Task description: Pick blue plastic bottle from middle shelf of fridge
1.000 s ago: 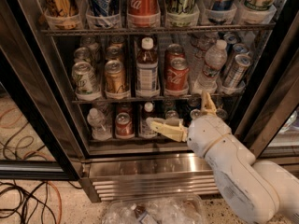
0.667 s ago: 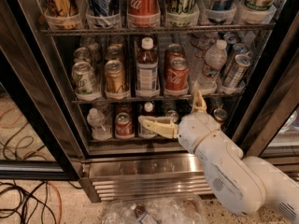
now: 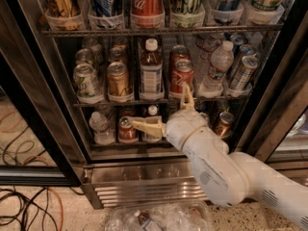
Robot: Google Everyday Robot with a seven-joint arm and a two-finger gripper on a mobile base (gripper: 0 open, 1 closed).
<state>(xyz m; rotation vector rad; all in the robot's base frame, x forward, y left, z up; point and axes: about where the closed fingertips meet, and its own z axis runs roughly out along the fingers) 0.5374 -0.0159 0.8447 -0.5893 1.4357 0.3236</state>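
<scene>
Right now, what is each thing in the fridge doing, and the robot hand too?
fridge: door open.
blue plastic bottle: upright, capped, untouched on the middle shelf.
water bottle: standing, capped.
gripper: open, empty, just below the blue plastic bottle.

Gripper point(image 3: 160, 106), fingers point(image 3: 147, 126) spread, below blue plastic bottle point(image 3: 151, 71).

End effector point(image 3: 160, 106) mid-frame, fingers point(image 3: 147, 126) spread, arm point(image 3: 226, 177) lower right
</scene>
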